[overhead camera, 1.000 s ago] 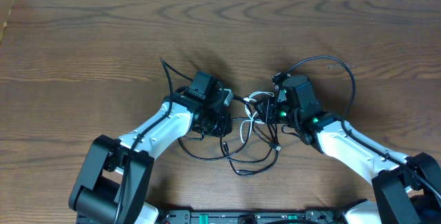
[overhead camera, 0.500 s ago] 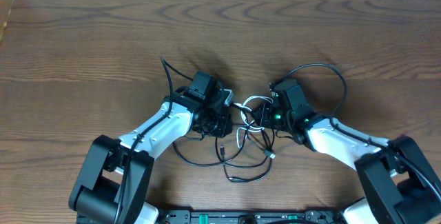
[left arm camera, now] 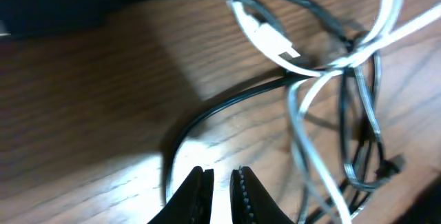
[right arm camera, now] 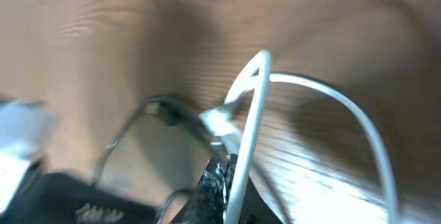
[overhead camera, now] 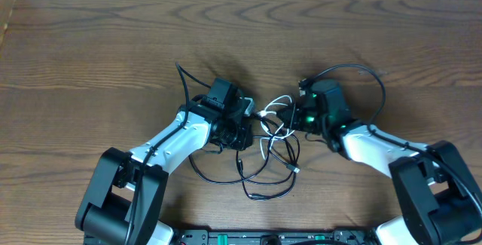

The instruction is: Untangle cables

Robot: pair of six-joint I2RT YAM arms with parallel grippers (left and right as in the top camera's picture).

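Tabletop (right arm camera: 103, 45); right hand (right arm camera: 219, 186) tight on white cable (right arm camera: 331, 96)

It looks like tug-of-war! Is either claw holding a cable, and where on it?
The right gripper pinches the white cable along its cord, just below a bend, not at a plug. The left gripper shows nothing between its tips.

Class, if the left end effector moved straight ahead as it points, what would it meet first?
Probably the black cable curving across just ahead of the left end effector; the white plug lies farther on. Height is unclear, so it might pass over.
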